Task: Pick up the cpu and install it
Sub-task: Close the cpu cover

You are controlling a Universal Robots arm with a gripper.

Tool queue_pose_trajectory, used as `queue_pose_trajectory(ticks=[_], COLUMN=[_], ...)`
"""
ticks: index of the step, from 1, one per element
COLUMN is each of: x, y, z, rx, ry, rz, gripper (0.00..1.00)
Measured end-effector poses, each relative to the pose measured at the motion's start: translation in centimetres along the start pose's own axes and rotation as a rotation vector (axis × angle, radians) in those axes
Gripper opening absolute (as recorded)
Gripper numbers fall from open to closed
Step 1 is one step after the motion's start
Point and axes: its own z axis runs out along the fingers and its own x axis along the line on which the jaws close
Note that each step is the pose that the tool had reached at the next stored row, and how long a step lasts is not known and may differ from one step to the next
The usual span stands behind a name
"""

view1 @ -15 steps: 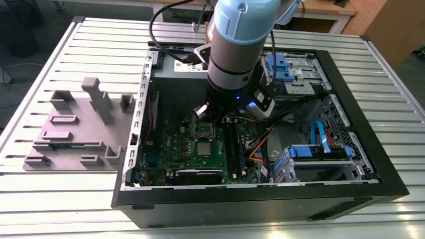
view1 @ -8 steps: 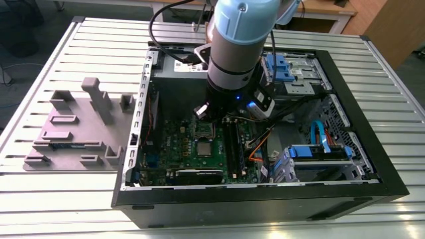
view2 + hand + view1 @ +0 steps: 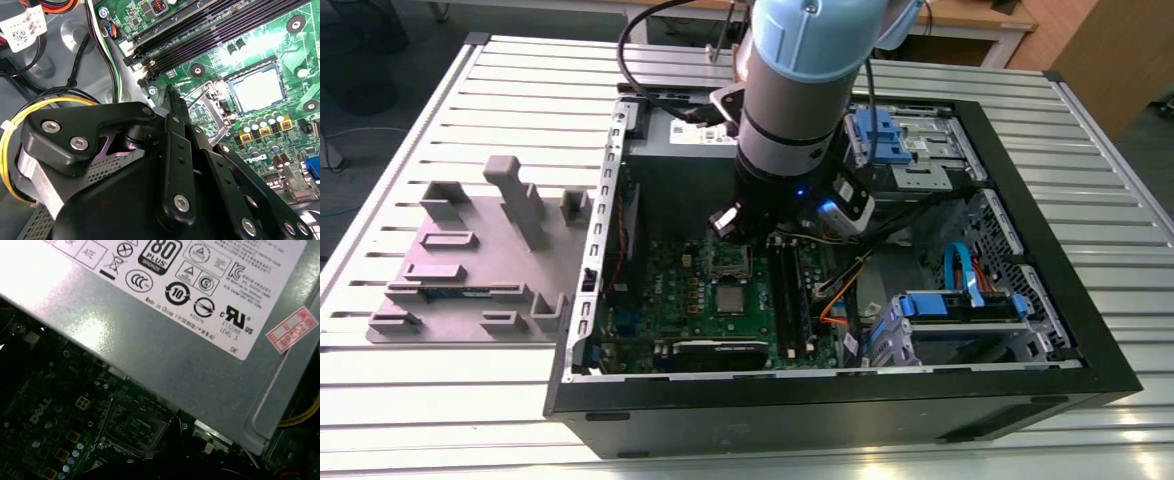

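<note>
**A:** Where is the cpu [image 3: 257,89]?

**B:** It lies flat in the socket [image 3: 231,95] on the green board [image 3: 260,47], with its pale silver top facing up. In the exterior view it shows as a small light square near the middle of the board, inside the open computer case [image 3: 854,400] on the slatted table [image 3: 494,100].

**A:** And how does the end effector [image 3: 174,97] stand to it?

**B:** Apart from it, with no contact. In the second wrist view the tip hangs over the board's edge, just beside the silver metal frame [image 3: 215,92]. That frame sits between the tip and the cpu. The dark memory slots [image 3: 215,30] run along the other side.

**A:** Is it grasping anything?

**B:** No. The black fingers look drawn together to a single narrow tip, clenched on nothing that I can see.

**A:** What about the arm [image 3: 794,90]?

**B:** It reaches straight down into the case, above the board. The first wrist view looks past the grey power supply box [image 3: 165,340] onto the frame below. A grey fixture [image 3: 467,260] rests on the table at the exterior view's left, well apart from the case's contents.
</note>
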Motion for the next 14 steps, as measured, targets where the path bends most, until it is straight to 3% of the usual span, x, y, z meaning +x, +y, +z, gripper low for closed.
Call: queue_pose_trajectory(ticks=[10,14], x=[0.31,0.41], y=[-0.5,-0.85], z=[-0.61,-0.76], rx=[-0.0043,-0.0098], ry=[-0.0022,-0.0036], rz=[-0.001,0.0], gripper=[0.11,0.11])
